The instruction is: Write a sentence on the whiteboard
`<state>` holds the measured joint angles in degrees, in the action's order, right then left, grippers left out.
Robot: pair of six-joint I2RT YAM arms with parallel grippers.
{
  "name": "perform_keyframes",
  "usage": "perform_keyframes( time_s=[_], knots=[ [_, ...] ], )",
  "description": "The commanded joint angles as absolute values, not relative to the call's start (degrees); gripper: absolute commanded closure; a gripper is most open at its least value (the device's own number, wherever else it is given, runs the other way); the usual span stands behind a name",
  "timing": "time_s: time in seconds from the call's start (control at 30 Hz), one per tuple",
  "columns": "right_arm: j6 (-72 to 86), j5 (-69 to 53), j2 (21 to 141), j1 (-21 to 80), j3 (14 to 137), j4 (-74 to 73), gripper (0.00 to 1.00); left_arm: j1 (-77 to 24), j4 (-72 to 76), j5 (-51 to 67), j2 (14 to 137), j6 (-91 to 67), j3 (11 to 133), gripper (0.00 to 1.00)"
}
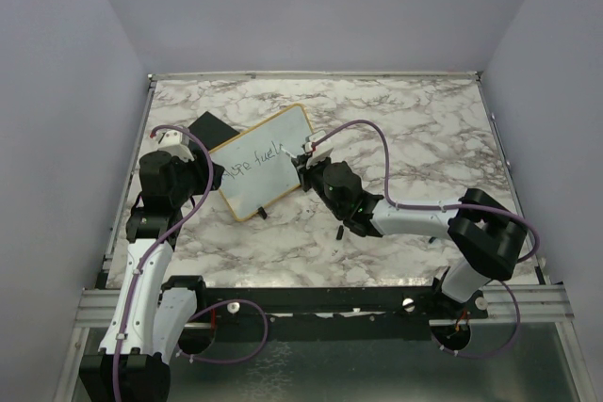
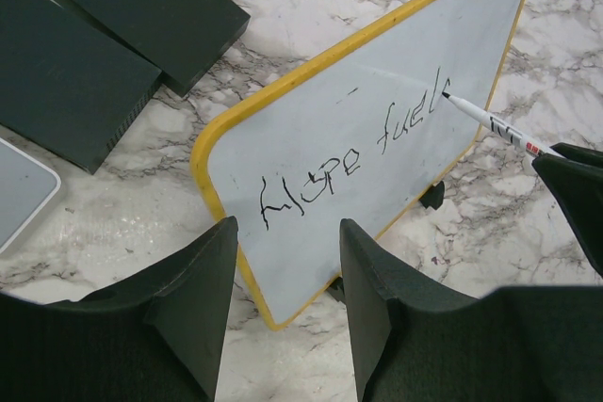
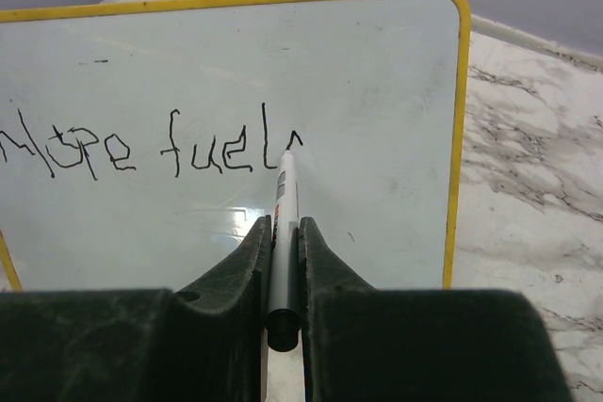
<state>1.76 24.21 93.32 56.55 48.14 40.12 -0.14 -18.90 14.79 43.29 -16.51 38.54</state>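
The whiteboard, white with a yellow frame, lies slanted on the marble table. The sentence so reads "Hope fuel" plus a short fresh stroke. My right gripper is shut on a white marker, whose tip touches the board just right of the last letter. My left gripper is part open by the board's left edge, holding nothing.
Two flat black blocks lie beyond the board's left corner, seen as one dark shape from above. A light grey rounded panel sits by them. A small black piece lies near the right forearm. A raised rim bounds the table.
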Motion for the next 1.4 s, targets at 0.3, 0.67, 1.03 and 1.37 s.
perform_keyframes(
  time_s=[0.3,0.67,1.03,1.37],
  knots=[
    [2.8,27.9,92.5,56.4,46.4,38.0,1.0,-0.5,-17.7,16.0,42.7,-16.6,38.0,0.51],
    [2.9,28.6,92.7,56.4,46.3,37.8,1.0,-0.5,-17.8,16.0,42.7,-16.6,38.0,0.51],
    [3.3,28.4,92.7,56.4,45.8,37.4,1.0,-0.5,-17.8,16.0,42.6,-16.6,38.0,0.5],
    [3.6,27.7,92.7,56.4,45.4,37.1,1.0,-0.5,-17.7,16.1,42.8,-16.6,38.0,0.5]
  ],
)
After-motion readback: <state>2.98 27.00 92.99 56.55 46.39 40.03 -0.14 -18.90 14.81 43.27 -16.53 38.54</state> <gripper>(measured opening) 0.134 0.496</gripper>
